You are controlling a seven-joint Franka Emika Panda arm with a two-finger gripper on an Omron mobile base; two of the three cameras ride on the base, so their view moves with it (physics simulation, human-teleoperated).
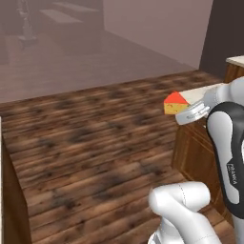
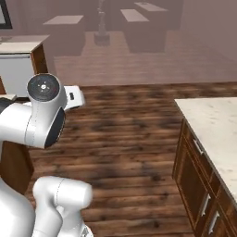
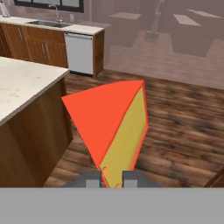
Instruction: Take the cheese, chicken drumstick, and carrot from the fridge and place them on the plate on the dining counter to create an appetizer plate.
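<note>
Above the wood floor [image 1: 95,143] — gripper [image 3: 111,178] clamps cheese [image 3: 111,127], wide end pointing away.

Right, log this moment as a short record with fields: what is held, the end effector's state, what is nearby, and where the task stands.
held item: cheese, an orange-yellow wedge with a red side
end effector: shut on the cheese, fingertips pinching its narrow lower end
cheese position: in the air above the wooden floor, clear of any surface
nearby: stone-topped counter to the left in the hand view; another stone-topped counter at the right of the right base view
background: sink and dishwasher along the far wall
task stage: cheese is in transit, not yet on a plate
</note>
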